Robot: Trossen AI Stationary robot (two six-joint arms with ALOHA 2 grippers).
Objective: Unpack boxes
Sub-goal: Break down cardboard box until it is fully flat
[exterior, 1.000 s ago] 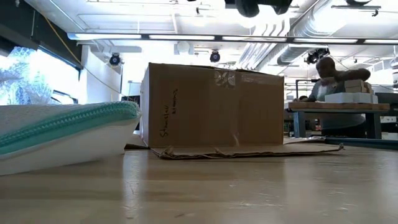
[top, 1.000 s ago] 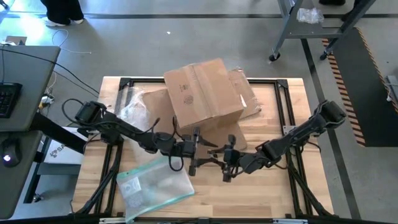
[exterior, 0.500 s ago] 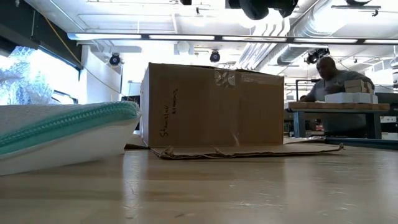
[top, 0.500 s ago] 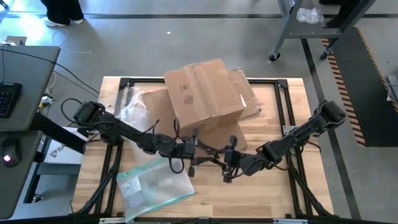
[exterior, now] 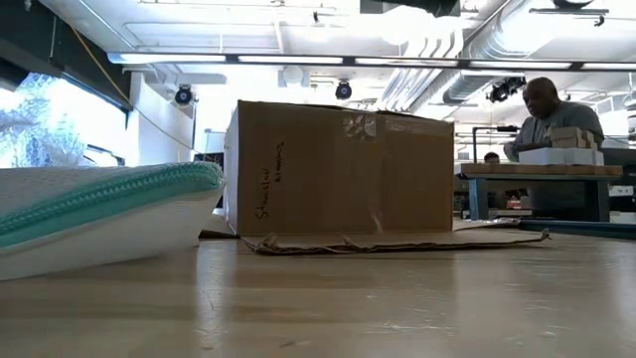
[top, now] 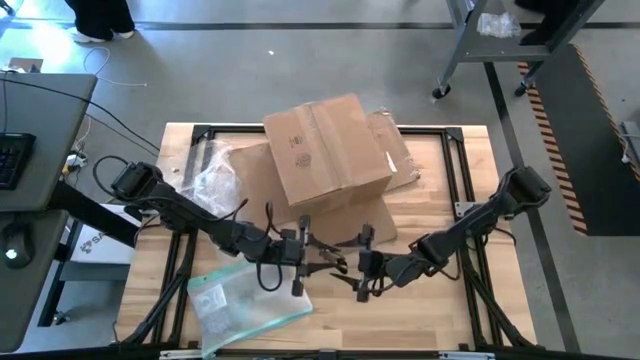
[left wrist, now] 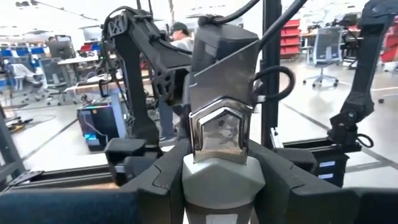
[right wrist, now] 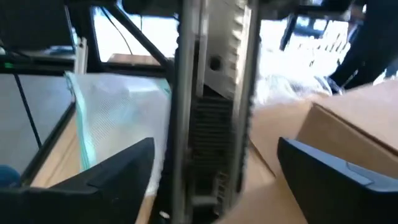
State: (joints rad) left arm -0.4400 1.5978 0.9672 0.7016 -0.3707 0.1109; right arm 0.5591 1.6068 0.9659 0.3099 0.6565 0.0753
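The clear pouch (top: pixel 248 297) with a teal edge lies front-left of the cardboard box (top: pixel 327 152). In front of the box, the left gripper (top: pixel 322 262) pinches a slim silver tool (left wrist: pixel 219 134). Just right of it, the right gripper (top: pixel 352 270) stands spread wide, holding nothing.

A grey concrete floor (top: pixel 300 70) surrounds the wooden table (top: pixel 430 320), with a black-and-yellow hazard strip (top: pixel 555 140) on one side. A desk with a keyboard (top: pixel 12 160) stands at the other side. Long ceiling lights (exterior: pixel 278 60) and pipes (exterior: pixel 477 50) run overhead. A person (exterior: pixel 552 104) stands behind a far workbench (exterior: pixel 542 171). An office chair (left wrist: pixel 323 53) and red bins (left wrist: pixel 292 40) show farther off.
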